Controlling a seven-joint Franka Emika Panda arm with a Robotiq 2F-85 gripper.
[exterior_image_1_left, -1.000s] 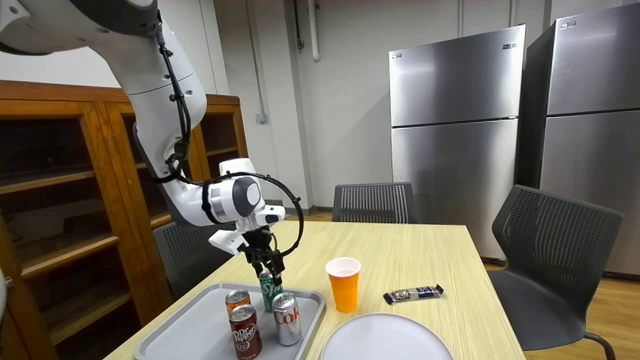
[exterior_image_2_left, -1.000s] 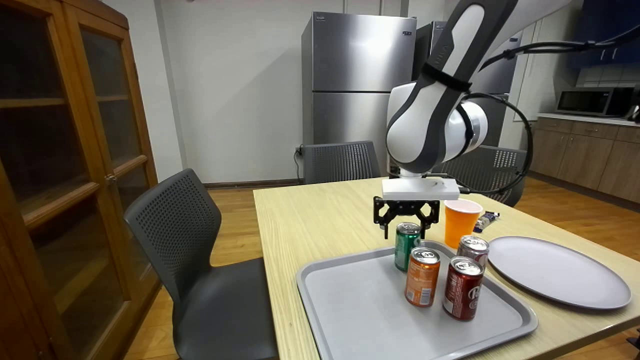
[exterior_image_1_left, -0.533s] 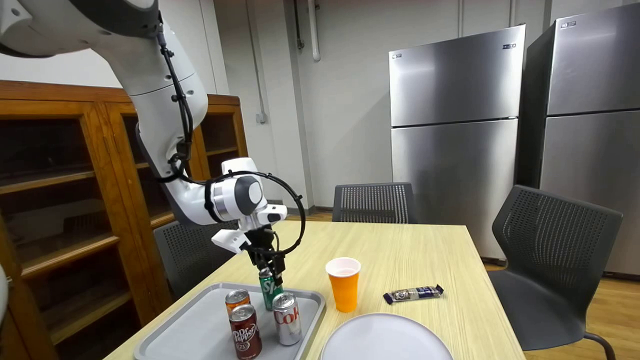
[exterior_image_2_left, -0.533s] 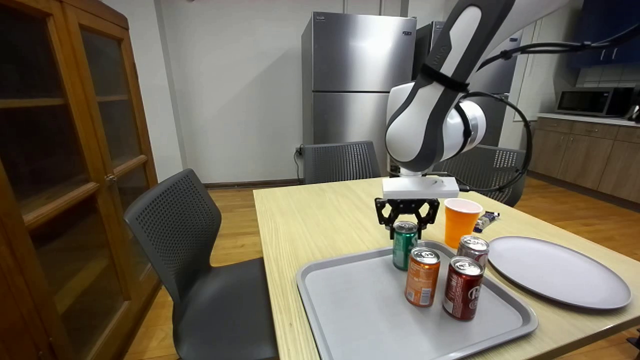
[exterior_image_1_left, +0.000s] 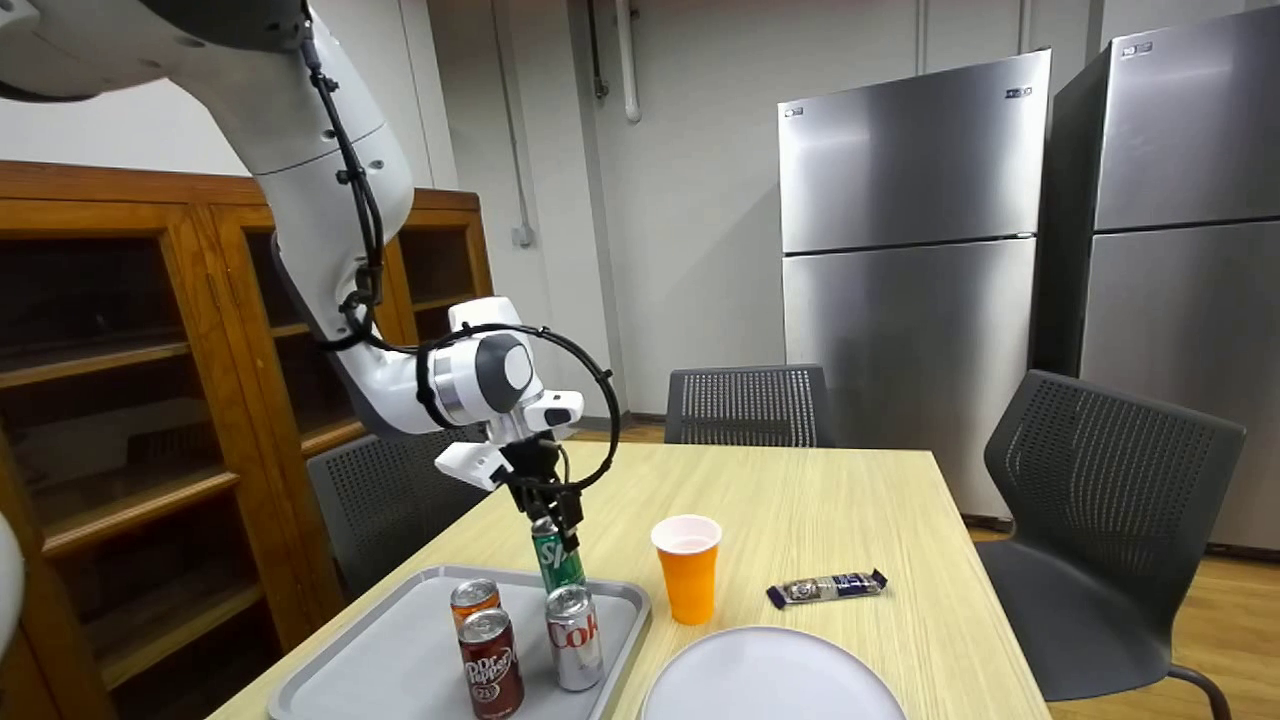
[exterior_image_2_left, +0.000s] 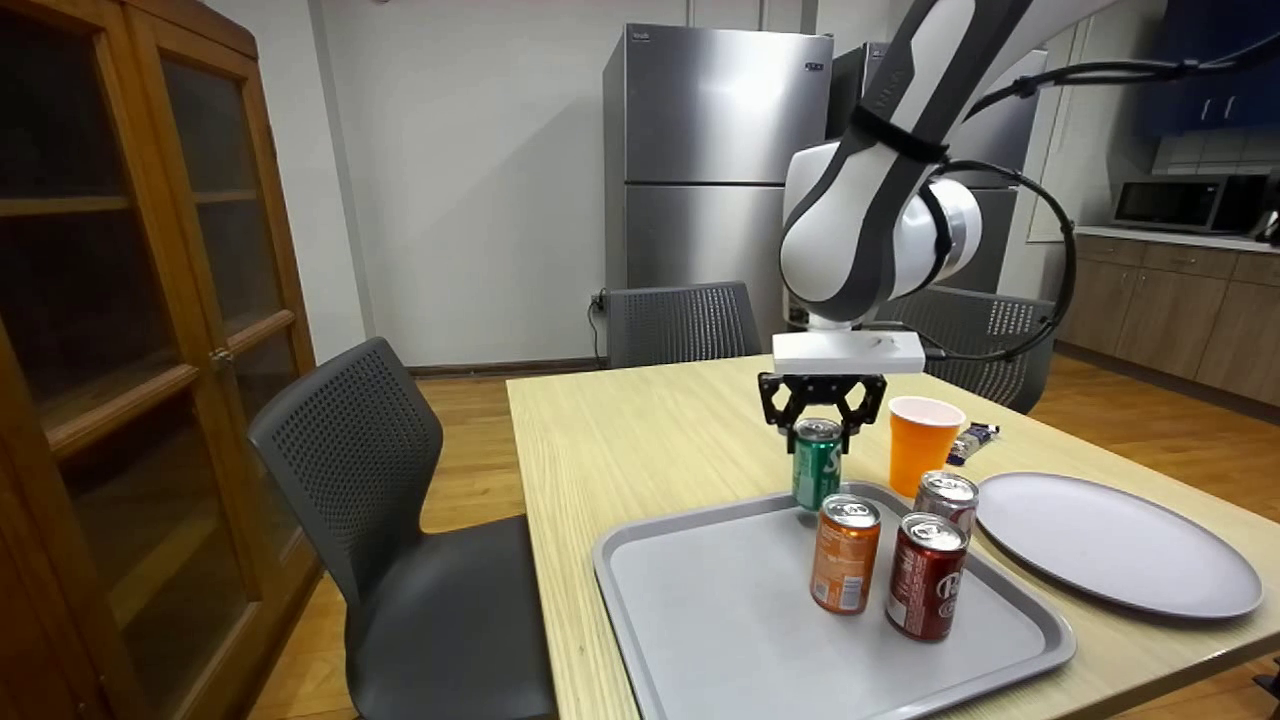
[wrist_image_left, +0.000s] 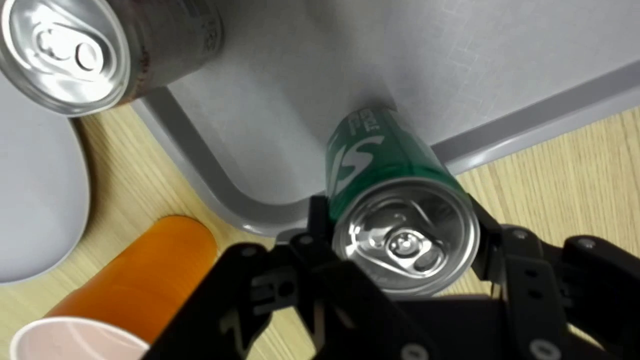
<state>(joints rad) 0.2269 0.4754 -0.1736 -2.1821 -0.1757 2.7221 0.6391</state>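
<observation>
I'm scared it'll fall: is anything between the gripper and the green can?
Nothing I can see: the gripper is closed on the green can, jaws against both sides. The orange cup stands nearby, not between them.

In an exterior view, the base of the Sprite can (exterior_image_1_left: 557, 558) was partly hidden by the silver Coke can (exterior_image_1_left: 577, 640), and the orange can (exterior_image_1_left: 472, 598) partly by the Dr Pepper can (exterior_image_1_left: 491, 665). The tray (exterior_image_1_left: 370, 640) and the plate (exterior_image_1_left: 775, 680) were cut off by the bottom edge; the print on the snack bar (exterior_image_1_left: 826, 590) was too small to be read. In the wrist view, the gripper (wrist_image_left: 402, 225) and the orange cup (wrist_image_left: 145, 280) were cropped at the bottom.
</observation>
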